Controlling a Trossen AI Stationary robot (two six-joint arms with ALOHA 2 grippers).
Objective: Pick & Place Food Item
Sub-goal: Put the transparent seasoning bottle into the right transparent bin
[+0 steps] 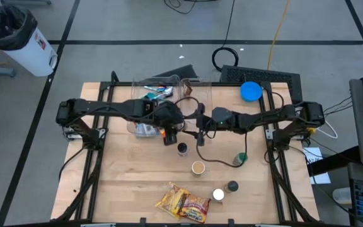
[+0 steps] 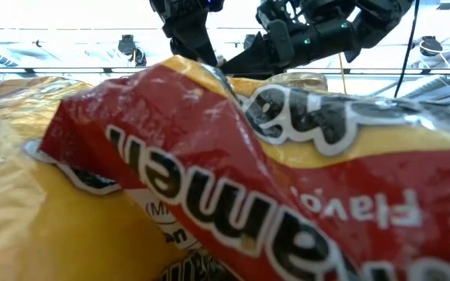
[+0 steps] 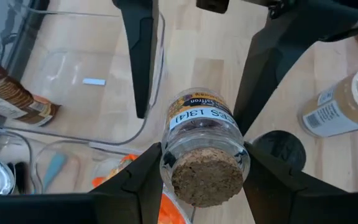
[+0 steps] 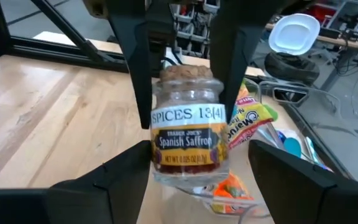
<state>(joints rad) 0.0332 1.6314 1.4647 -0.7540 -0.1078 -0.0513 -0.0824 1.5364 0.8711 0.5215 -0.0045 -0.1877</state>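
Two grippers meet mid-table right now, so you're partway thru: the jar point(image 4: 188, 127) is off the table and up in the air, not yet placed anywhere. Left gripper point(image 3: 201, 158) has its fingers clamped on the jar's sides near the cork end; you see both dark pads pressed against the glass in the left wrist view. Right gripper point(image 4: 194, 168) has its jaws spread to either side of the jar's lower part; whether they're touching the glass or just flanking it, can't tell from the right wrist view. Looks like a handover, judging by that, but which way it's going isn't clear. Left to do: one arm lets go, the other carries the jar to wherever it's meant to land, poss. the clear bin point(image 1: 145, 101) just behind the left gripper, which already holds snack packs. The jar itself: small clear glass, cork stopper, label reading Spanish Saffron, looks nearly empty. Elsewhere on the table you've got other small jars point(image 1: 198, 167) and a ramen pack point(image 1: 183, 203) near the front edge, untouched.
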